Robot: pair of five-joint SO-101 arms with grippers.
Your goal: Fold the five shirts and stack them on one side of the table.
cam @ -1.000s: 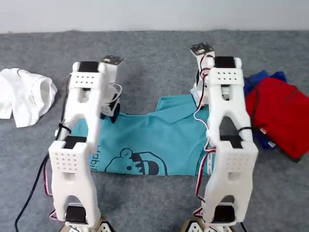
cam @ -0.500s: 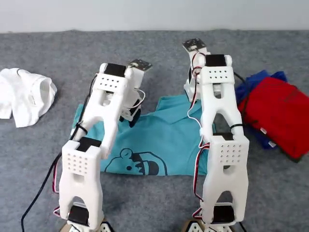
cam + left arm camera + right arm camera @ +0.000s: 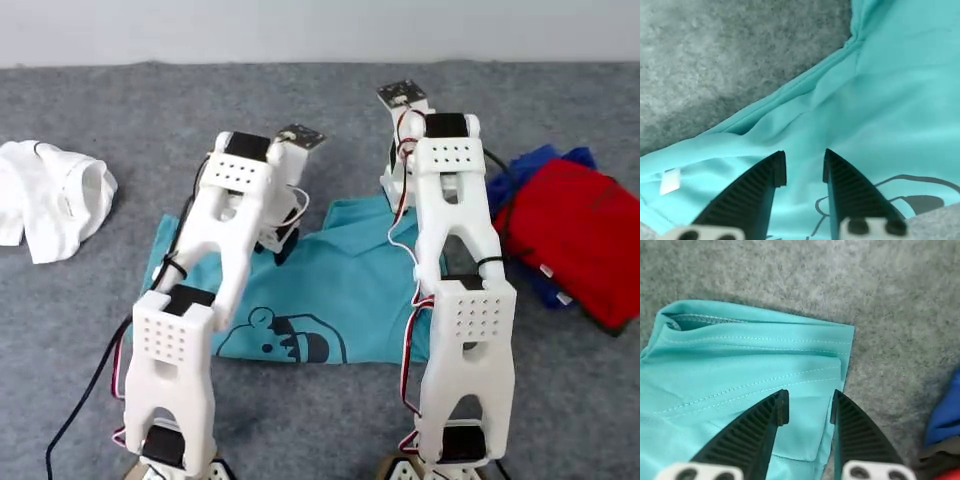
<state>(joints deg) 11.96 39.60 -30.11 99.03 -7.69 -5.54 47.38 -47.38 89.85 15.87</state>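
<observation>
1. Two white arms stand at the near edge of the grey carpeted table point(image 3: 300, 110) and lean away over the middle.
2. The teal shirt point(image 3: 340, 285) lies spread mostly flat under and between the arms, in the middle of the table. Its dark cartoon print point(image 3: 285, 340) faces up on the near part.
3. The left gripper point(image 3: 802, 167) is over the teal shirt's far-left part, just inside its upper edge. Jaws are released with a narrow gap and nothing between them. Creased teal cloth lies beneath, with a small white tag point(image 3: 670, 181) near the edge. I can't tell whether the tips touch the cloth.
4. The right gripper point(image 3: 809, 407) is over the far-right corner of the teal shirt, by the stitched folded edge. Jaws are parted and empty. Bare grey table is just past that corner.
5. A white shirt point(image 3: 55, 195) sits crumpled at the left side, well apart from the teal one.
6. A red shirt point(image 3: 580, 235) lies on top of a blue shirt point(image 3: 535, 165) in a pile at the right side, near the right arm.
</observation>
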